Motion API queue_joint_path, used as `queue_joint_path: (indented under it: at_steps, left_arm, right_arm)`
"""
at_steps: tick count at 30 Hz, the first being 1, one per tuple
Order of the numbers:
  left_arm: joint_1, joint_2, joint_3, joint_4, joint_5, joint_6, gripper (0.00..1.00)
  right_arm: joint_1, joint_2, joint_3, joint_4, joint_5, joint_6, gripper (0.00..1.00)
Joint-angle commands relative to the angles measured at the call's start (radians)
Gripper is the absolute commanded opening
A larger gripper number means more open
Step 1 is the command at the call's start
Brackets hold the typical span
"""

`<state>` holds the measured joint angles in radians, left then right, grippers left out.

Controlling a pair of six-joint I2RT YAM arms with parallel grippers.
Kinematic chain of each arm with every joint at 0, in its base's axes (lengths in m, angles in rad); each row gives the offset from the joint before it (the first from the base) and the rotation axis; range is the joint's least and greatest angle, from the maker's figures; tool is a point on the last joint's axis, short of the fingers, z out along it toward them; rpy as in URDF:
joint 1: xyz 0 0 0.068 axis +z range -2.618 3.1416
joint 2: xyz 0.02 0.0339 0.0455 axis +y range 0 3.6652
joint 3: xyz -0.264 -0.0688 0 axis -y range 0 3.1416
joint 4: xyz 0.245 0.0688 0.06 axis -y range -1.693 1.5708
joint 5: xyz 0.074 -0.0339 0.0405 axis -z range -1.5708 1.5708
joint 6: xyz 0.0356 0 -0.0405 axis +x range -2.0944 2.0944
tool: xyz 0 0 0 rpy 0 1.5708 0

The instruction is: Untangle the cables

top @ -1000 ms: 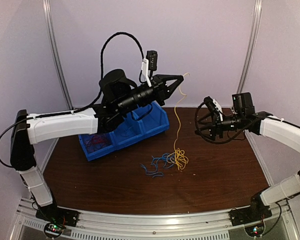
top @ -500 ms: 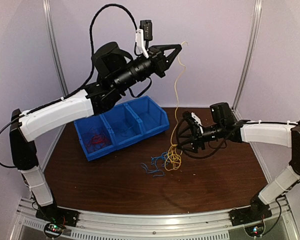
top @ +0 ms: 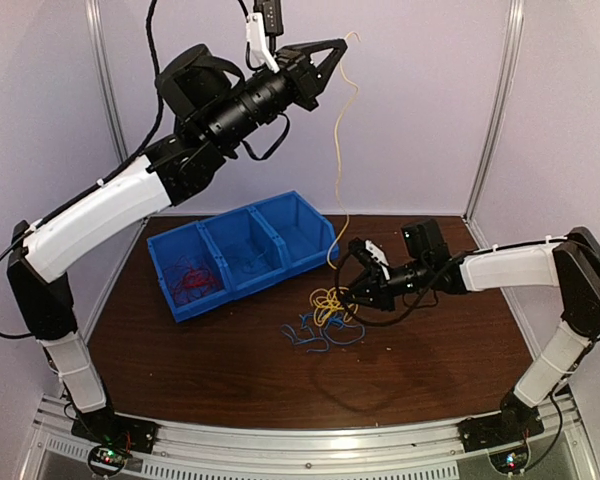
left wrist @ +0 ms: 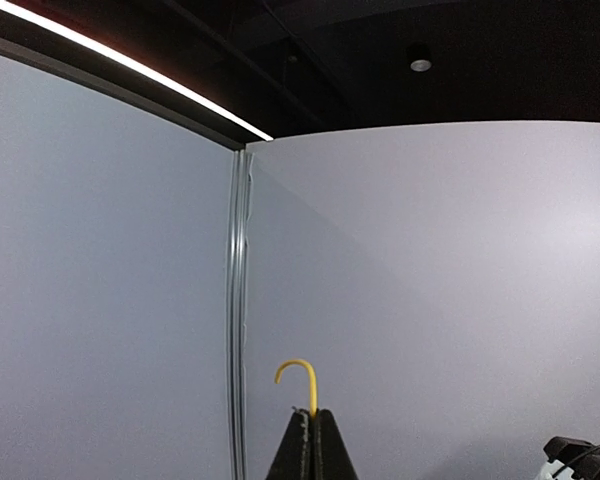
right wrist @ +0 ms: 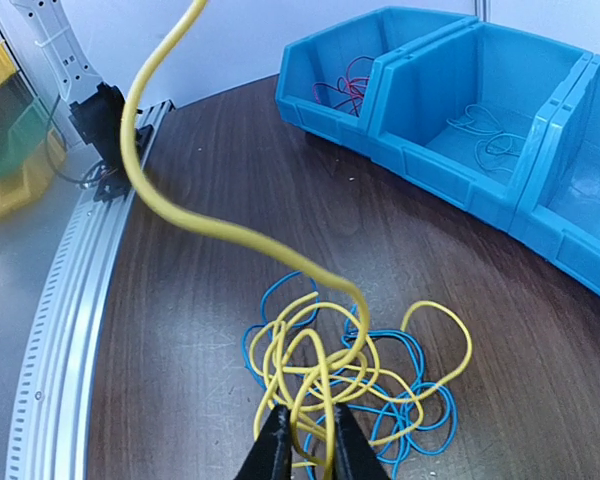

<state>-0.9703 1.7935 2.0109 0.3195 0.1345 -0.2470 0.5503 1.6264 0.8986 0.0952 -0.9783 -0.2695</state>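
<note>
A yellow cable (top: 337,140) hangs from my left gripper (top: 340,45), which is raised high and shut on its curled top end (left wrist: 300,375). The strand runs down to a yellow tangle (top: 327,303) on the table, lying over loose blue cables (top: 315,335). My right gripper (top: 347,297) is low at that tangle. In the right wrist view its jaws (right wrist: 310,428) stand narrow, with yellow loops (right wrist: 320,350) pinched between them and blue cables (right wrist: 420,410) beside them. Red cables (top: 188,277) lie in the left compartment of the bin.
A blue three-compartment bin (top: 280,215) stands at the back left of the brown table, with thin blue wire (right wrist: 485,130) in its middle compartment. A metal rail (right wrist: 70,300) runs along the near edge. Frame posts (top: 495,110) and walls close the back.
My left arm rose, pulling the yellow cable's end upward, the strand still slack. The right gripper moved left and down to the tangle, and its jaws went from wide open to narrow on yellow loops.
</note>
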Motion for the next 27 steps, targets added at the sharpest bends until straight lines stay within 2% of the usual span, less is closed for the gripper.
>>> queue_joint_path:
  at_steps: [1, 6, 11, 17, 24, 27]
  left_arm:
    - [-0.002, -0.031, 0.033, -0.015, -0.04, 0.065, 0.0]
    - [-0.002, -0.071, 0.045, -0.019, -0.073, 0.13, 0.0]
    - [-0.002, -0.12, 0.082, -0.038, -0.119, 0.234, 0.0]
    - [-0.002, -0.183, 0.071, -0.053, -0.216, 0.345, 0.0]
    - [-0.002, -0.221, -0.034, -0.049, -0.242, 0.349, 0.0]
    - [-0.002, -0.217, -0.057, -0.077, -0.244, 0.344, 0.0]
  right_arm:
    - [-0.006, 0.003, 0.014, -0.009, 0.079, -0.018, 0.1]
    - [-0.034, 0.061, 0.046, -0.077, 0.187, -0.023, 0.07]
    - [-0.109, 0.104, 0.079, -0.184, 0.214, -0.024, 0.15]
    - [-0.194, 0.081, 0.072, -0.216, 0.221, -0.029, 0.2]
    - [-0.234, 0.051, 0.083, -0.237, 0.217, -0.03, 0.17]
    - [-0.236, 0.013, 0.095, -0.268, 0.216, -0.041, 0.22]
